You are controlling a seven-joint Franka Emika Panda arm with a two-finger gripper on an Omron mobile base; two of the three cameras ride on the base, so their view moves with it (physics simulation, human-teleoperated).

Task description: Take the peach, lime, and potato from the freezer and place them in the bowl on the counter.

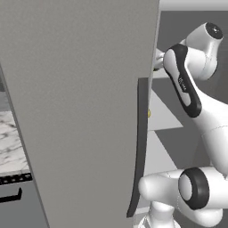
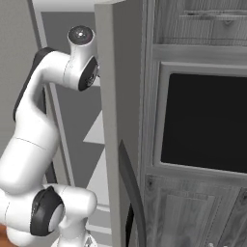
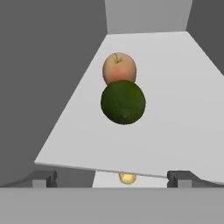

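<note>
gripper jaws apart, holding nothing; lime touching peach on freezer shelf; no legible writing.

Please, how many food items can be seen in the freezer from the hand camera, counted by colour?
Green: 1, the lime on the white shelf.
Reddish-orange: 1, the peach behind it.
Yellowish: 1, a small item on a lower level, kind unclear.
Total: 3

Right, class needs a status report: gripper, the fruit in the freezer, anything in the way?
Gripper open, empty. Lime on white shelf, nearest; peach directly behind it. Freezer door open. Path clear.
</note>
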